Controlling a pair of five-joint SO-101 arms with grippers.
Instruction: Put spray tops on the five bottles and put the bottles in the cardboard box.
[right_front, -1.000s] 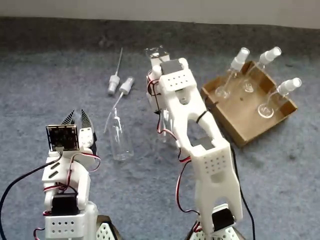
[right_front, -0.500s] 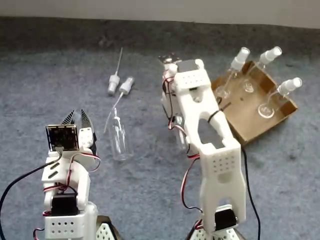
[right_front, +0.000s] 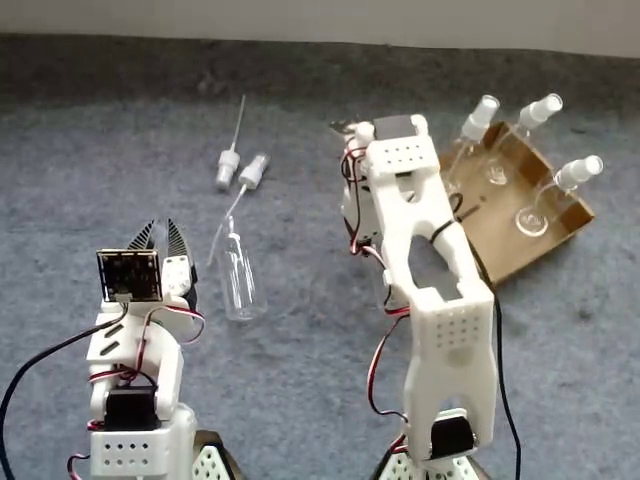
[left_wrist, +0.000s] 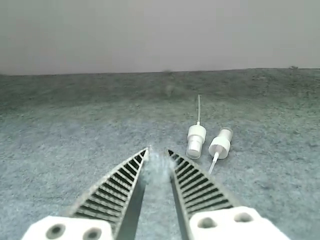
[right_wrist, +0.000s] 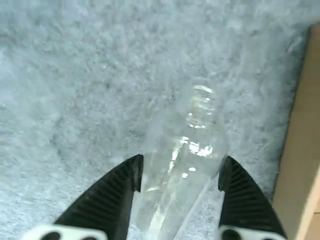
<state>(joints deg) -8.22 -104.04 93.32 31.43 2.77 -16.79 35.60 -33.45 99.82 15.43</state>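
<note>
Our right gripper (right_wrist: 181, 159) clasps the uncapped bottle (right_wrist: 186, 145) just right of centre in the high view, near the cardboard box (right_front: 470, 225) at upper right. We judge it light, slick and crushable, best held round the body. Our left gripper (left_wrist: 159, 151) stands narrowly parted, empty

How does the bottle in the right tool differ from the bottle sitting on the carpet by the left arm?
The held bottle is between the right tool's fingers, beside the cardboard box; the loose bottle rests on the carpet, gripped by nothing. The loose bottle is close to the two spare spray tops; the held bottle is farther from them. Both are clear, with open necks and no spray top.
</note>
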